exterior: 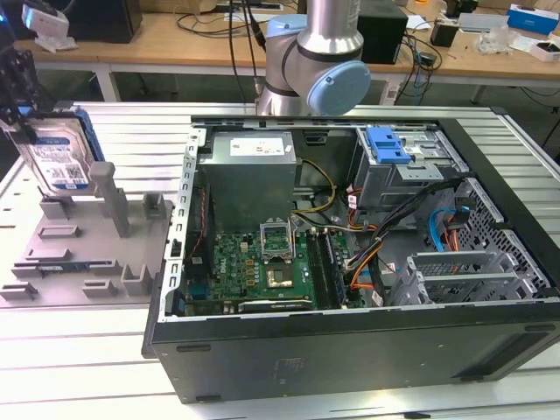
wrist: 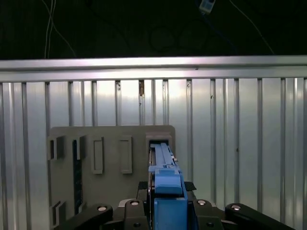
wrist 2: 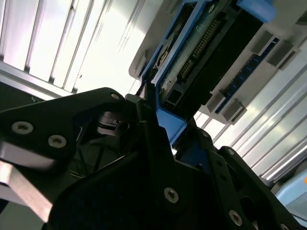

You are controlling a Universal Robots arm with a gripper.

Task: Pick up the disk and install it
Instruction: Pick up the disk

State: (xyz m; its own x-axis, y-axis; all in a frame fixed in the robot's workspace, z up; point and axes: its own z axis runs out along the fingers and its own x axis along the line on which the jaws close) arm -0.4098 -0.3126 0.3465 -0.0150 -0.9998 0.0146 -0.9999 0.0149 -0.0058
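Gripper (wrist: 166,191) has its 2 fingers closed on the blue carrier end of the disk (exterior: 57,156), holding it upright at the exterior view's far left, above the grey fixture tray (exterior: 87,249) and near its tall post (exterior: 109,197). The pick looks done and the carry is in hand. I judge the install calls for crossing right to the open computer case (exterior: 350,350) and squaring the disk with the empty slotted drive cage at its near right, where the case's left wall, the power supply (exterior: 249,179) and loose cables (exterior: 394,236) stand in the way.
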